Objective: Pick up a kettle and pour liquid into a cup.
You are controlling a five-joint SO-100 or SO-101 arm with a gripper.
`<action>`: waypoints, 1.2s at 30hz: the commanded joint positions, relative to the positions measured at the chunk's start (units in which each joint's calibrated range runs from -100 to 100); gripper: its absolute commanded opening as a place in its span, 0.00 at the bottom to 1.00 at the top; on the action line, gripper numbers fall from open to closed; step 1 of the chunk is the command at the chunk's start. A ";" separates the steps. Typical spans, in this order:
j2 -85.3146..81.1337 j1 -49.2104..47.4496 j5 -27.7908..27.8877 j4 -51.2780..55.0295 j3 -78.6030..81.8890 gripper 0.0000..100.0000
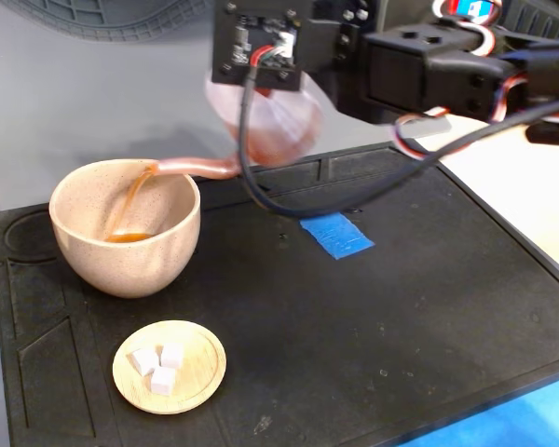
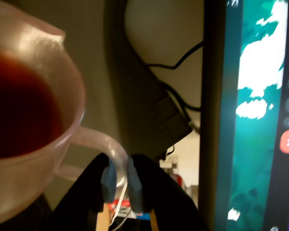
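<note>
The translucent pink kettle (image 1: 270, 116) hangs tilted above the black mat, its long spout (image 1: 191, 168) reaching over the rim of the beige speckled cup (image 1: 126, 228). A thin amber stream of liquid (image 1: 130, 200) runs from the spout into the cup, where a small pool lies at the bottom. In the wrist view the kettle (image 2: 29, 120) shows dark tea inside, and my gripper (image 2: 119, 185) is shut on its pale loop handle (image 2: 106, 144). In the fixed view the arm's camera block hides the handle and the fingers.
A small wooden dish (image 1: 170, 366) with three white cubes lies in front of the cup. A blue tape patch (image 1: 336, 235) marks the black mat (image 1: 401, 317). A monitor (image 2: 260, 115) fills the right of the wrist view.
</note>
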 commanded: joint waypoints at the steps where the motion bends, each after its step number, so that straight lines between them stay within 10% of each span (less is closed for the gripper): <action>1: 1.84 -1.40 0.22 0.05 -9.20 0.01; 18: 3.12 -0.57 -0.56 0.22 -9.20 0.01; 36: -0.89 4.46 -23.76 12.59 -8.93 0.00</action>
